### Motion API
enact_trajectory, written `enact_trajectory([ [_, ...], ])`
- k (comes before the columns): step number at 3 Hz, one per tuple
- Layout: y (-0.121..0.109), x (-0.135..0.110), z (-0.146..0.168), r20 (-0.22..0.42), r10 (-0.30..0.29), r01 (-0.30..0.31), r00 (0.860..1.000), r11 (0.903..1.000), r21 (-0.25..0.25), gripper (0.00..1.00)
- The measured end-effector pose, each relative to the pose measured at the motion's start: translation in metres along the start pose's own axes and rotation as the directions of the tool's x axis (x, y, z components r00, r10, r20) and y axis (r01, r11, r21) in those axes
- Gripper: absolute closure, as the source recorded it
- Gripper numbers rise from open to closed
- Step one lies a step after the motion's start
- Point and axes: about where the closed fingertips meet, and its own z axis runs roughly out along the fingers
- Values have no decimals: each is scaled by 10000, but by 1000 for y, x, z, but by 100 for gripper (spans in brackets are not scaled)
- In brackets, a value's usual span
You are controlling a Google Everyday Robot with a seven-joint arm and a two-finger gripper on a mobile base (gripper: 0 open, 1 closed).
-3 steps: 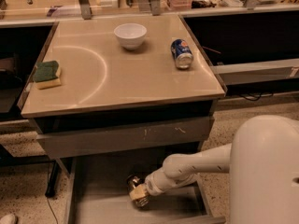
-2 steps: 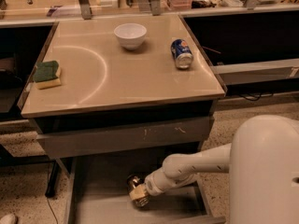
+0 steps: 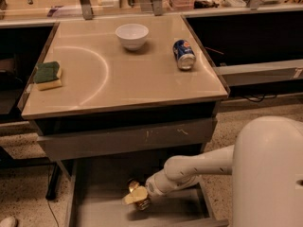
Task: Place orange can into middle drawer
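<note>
The orange can (image 3: 138, 196) is a shiny golden-orange can low inside the open middle drawer (image 3: 99, 207), a wide shallow grey drawer pulled out under the table. My gripper (image 3: 137, 193) reaches in from the right on the white arm (image 3: 199, 167) and is open at the can. The can sits at or just above the drawer floor, near the drawer's middle. I cannot tell whether it touches the floor.
Above, the closed grey drawer front with pale scratches (image 3: 128, 138) sits under the tan tabletop (image 3: 118, 79). On the top lie a white bowl (image 3: 132, 35), a blue can on its side (image 3: 183, 54) and a green-yellow sponge (image 3: 48, 75). My white body (image 3: 267, 174) fills the lower right.
</note>
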Motion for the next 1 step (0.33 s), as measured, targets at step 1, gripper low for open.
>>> enact_trajectory([
  [1,0,0,0,0,0,0,10000,10000,0,0],
])
